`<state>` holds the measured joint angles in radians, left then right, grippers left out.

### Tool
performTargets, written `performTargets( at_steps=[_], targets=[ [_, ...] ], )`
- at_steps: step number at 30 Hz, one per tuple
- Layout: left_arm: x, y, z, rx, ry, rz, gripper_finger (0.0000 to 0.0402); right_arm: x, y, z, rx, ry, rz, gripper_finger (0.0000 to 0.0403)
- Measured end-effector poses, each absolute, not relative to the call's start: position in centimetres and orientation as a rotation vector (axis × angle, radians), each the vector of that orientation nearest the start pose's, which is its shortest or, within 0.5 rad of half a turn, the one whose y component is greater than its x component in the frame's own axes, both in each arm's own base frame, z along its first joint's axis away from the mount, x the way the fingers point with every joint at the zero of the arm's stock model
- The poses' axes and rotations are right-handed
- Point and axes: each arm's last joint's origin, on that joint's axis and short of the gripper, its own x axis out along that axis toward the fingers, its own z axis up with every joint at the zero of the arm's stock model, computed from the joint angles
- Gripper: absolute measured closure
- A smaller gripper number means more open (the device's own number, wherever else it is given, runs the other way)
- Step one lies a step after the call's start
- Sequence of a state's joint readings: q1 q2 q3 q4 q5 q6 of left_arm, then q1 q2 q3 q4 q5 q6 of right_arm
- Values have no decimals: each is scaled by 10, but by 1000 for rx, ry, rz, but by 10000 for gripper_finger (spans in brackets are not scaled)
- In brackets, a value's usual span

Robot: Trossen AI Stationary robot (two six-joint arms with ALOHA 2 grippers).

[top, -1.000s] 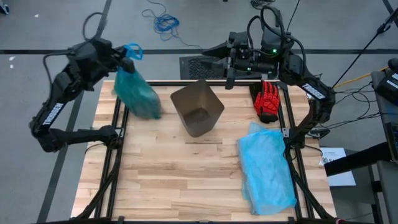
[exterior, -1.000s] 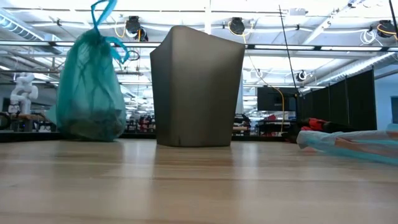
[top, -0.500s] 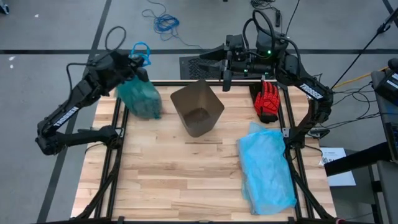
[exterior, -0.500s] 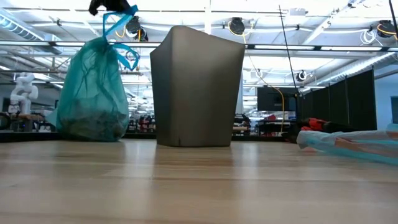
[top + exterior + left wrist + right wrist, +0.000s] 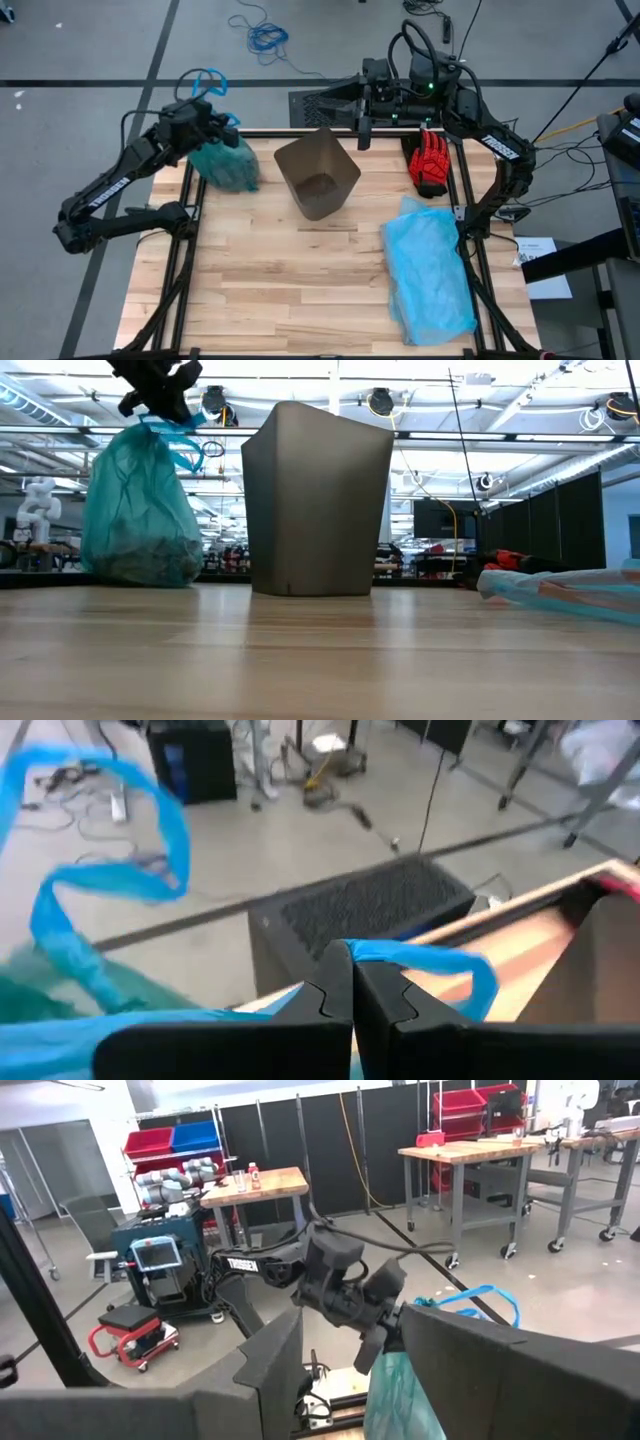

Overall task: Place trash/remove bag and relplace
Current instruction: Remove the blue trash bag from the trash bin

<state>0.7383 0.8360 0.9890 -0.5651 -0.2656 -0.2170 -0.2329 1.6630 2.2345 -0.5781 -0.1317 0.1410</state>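
Observation:
The teal-green bag [image 5: 226, 163] stands at the table's far left corner, left of the brown bin [image 5: 318, 175]. In the low view the bag [image 5: 138, 510] is bulged, and dark lumps of trash [image 5: 140, 563] show through its lower part. My left gripper [image 5: 214, 122] is just above the bag's gathered neck, shut on a bright blue handle loop. My right gripper [image 5: 330, 97] hovers past the table's far edge behind the bin, open and touching nothing. Its wrist view shows a wide gap between the fingers [image 5: 350, 1370]. My left gripper [image 5: 350, 995] pinches one bright blue handle strip [image 5: 405, 958] between its two shut fingers, coming at it from above [image 5: 160, 395]. A free loop [image 5: 110, 880] stands loose beside it. The bag stays upright below the fingers, with its bottom [image 5: 140, 578] on the table.
A paler sky-blue plastic bag [image 5: 430, 272] lies flat along the table's right side [image 5: 560, 595]. A red glove [image 5: 432, 162] lies at the far right edge. The bin [image 5: 315, 500] stands upright in the far middle. Bare wood [image 5: 280, 290] spreads across the near half.
My left gripper has come down toward the bag's top, staying shut on the blue handle. The bag's upper part has sunk and slackened, so it sits lower and squatter, while its bottom has stayed on the table.

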Motion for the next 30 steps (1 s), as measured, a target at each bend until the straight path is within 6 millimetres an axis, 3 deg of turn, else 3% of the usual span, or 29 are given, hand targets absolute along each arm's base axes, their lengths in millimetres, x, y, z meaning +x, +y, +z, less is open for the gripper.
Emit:
performTargets(
  at_steps=[5, 12, 17, 22, 30],
  targets=[
    [119, 115, 359, -326, 283, 940, 376, 307, -69, 549, 142, -2, -102, 236],
    [122, 115, 369, -410, 154, 875, 286, 307, -69, 550, 141, -15, -110, 213],
    [117, 109, 400, -369, 57, 842, 244, 307, -69, 550, 144, -16, -120, 192],
    [107, 100, 435, -293, -37, 824, 231, 306, -71, 550, 144, -19, -163, 170],
    [98, 92, 459, -242, -93, 816, 231, 306, -71, 550, 143, -22, -163, 154]
  ],
)
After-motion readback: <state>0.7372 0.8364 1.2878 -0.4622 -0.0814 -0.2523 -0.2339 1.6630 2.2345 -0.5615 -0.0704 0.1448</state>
